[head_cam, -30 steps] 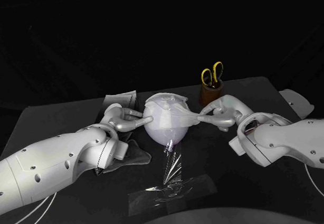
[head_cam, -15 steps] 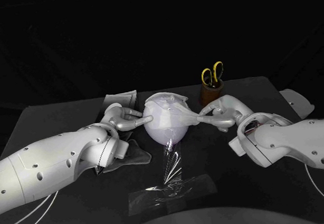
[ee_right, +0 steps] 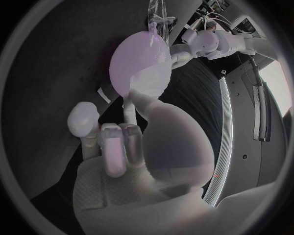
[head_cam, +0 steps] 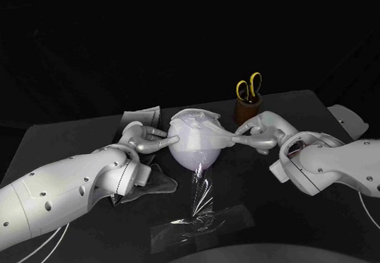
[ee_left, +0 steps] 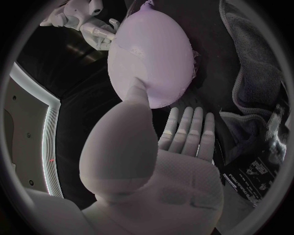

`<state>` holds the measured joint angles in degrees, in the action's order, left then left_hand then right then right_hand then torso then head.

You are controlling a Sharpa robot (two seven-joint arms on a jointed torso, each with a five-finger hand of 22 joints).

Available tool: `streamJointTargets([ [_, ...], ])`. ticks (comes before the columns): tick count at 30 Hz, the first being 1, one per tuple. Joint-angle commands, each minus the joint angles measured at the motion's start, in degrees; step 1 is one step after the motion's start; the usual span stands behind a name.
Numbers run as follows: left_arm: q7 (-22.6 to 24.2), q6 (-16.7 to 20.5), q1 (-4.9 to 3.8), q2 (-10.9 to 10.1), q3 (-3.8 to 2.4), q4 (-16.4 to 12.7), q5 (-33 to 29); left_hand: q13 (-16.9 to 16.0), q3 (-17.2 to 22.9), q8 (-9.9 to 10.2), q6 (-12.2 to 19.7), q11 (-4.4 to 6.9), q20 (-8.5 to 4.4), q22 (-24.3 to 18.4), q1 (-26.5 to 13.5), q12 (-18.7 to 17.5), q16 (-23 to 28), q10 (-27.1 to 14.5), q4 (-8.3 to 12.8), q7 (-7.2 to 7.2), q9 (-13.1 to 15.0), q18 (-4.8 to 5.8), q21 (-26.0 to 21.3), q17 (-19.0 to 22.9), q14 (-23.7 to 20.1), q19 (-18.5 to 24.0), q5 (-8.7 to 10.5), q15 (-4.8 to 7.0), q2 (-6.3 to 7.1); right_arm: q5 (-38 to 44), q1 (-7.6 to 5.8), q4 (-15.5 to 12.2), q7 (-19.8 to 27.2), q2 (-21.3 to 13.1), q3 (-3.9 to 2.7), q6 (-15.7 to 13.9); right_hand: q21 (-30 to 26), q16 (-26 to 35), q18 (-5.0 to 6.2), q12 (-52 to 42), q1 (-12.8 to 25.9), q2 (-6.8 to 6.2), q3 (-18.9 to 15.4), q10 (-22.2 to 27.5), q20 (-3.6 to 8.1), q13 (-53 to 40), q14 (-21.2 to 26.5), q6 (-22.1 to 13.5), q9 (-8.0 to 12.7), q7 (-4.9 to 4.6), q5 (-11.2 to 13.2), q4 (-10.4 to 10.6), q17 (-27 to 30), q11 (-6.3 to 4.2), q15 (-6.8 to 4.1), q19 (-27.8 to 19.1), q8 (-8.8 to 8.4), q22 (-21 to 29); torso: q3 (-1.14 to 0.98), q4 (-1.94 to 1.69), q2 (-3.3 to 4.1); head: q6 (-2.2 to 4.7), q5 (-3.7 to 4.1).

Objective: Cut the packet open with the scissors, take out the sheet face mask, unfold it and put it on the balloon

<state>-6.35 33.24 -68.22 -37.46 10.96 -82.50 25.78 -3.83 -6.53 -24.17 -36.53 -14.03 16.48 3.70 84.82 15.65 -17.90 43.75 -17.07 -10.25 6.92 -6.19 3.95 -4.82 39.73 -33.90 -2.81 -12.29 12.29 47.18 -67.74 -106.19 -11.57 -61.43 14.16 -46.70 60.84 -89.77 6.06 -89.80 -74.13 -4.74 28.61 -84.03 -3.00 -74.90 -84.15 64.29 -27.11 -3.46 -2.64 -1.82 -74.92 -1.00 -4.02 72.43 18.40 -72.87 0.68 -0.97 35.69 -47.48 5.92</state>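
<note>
Zero change | left hand (head_cam: 143,137) spread, fingertip touching balloon (head_cam: 195,158) | right hand (head_cam: 263,131) pinching mask's edge

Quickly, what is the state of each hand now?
Left hand: open, thumb touching the balloon.
Right hand: nearly closed, pinching the mask's edge.

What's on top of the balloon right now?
The white sheet mask drapes over the upper part of the balloon, with the left hand and right hand touching its sides. The surface beneath the mask is covered.
</note>
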Motion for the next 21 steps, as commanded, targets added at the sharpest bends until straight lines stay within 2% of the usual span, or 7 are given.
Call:
streamJointTargets([
  [1, -1.04, 0.22, 0.05, 0.25, 0.04, 0.31, 0.53, -0.07, 0.30, -0.22, -0.38, 0.07, 0.09, 0.00, 0.06, 0.19, -0.21, 0.30, -0.06, -6.58, 0.06, 0.51, 0.22, -0.05, 0.50, -0.30, -0.07, 0.06, -0.42, 0.75, -0.10, 0.44, 0.18, -0.10, -0.02, 1.20, 0.19, -0.23, 0.45, -0.20, -0.28, 0.06, 0.04, -5.97, -0.04, -15.10, -5.85, 1.10, -0.25, 0.85, -0.15, -0.38, -15.08, -0.54, -0.44, 0.50, 0.20, -0.08, 0.00, -0.01, 0.03, 0.10, 0.08],
  [21, -2.27, 0.14, 0.05, 1.24, 0.07, 1.48, 1.39, -0.06, 0.45, -0.27, -0.38, 0.06, 0.09, -0.01, 0.19, 0.22, -0.18, 0.30, -0.06, -6.60, 0.08, 0.51, 0.20, -0.05, 0.52, -0.15, -0.06, 0.06, -0.43, 1.64, -0.94, 3.02, -0.37, -1.10, -0.01, 3.34, 0.32, -0.23, 0.42, -0.20, -0.24, 0.02, 0.06, -5.97, -0.03, -15.10, -5.85, 1.10, -0.27, 0.85, -0.15, -0.42, -15.08, -0.54, -0.44, 0.58, 0.21, -0.16, 0.01, 0.02, 0.02, 0.16, 0.13],
])
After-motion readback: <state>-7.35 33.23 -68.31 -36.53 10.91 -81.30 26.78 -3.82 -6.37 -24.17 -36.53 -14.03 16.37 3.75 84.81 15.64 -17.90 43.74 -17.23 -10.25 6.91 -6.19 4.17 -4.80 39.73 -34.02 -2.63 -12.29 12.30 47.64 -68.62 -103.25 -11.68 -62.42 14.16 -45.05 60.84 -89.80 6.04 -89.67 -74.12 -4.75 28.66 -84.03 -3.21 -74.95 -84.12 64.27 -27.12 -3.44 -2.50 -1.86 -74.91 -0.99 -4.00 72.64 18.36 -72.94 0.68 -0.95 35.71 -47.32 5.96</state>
